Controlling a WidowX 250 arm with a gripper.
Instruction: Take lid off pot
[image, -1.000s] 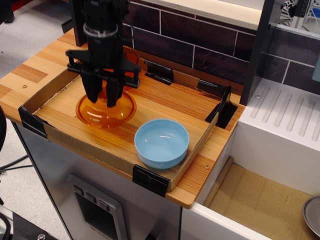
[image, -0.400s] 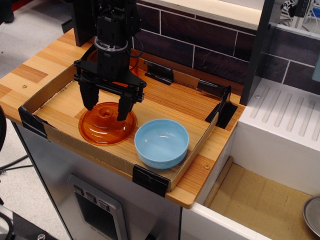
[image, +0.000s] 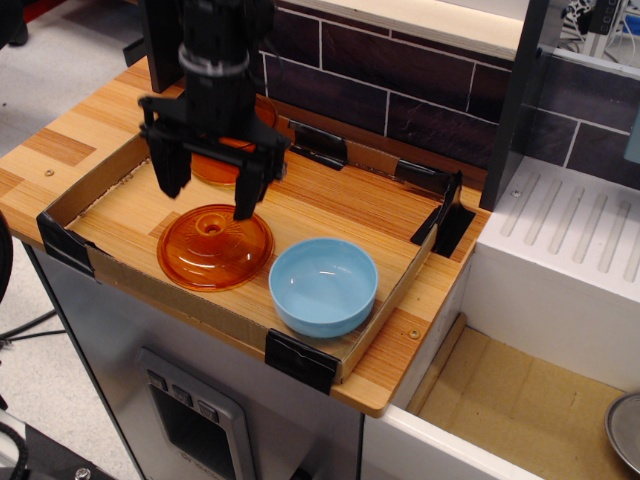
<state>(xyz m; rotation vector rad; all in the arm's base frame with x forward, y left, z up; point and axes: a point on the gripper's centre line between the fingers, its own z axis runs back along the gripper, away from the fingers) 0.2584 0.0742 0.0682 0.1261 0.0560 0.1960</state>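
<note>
A low cardboard wall (image: 70, 195) with black corner clips is fencing off a wooden counter (image: 330, 205), and everything of interest is sitting inside it. At the left, the lid (image: 215, 246) is lying flat on the wood, dome and small knob facing up, its ribs fanning out from the centre. It is sitting apart from the pot (image: 222, 160), which is standing behind it toward the back wall and is showing only in part behind the arm; its amber rim is peeking out between the black fingers.

The gripper (image: 205, 190) is hanging above the lid with its jaws spread wide, holding nothing, one finger (image: 168, 170) on the left and the other on the right, both tips clear of the glass. The knob is lying below the gap between them.

Just right of the lid, near the front edge, a blue bowl (image: 324, 286) is resting upright, its rim close to the lid's edge but whether touching is hard to tell. Further right, a white ribbed drainboard (image: 570, 230) is sloping beside the counter, under a dark tiled wall (image: 400, 80).
</note>
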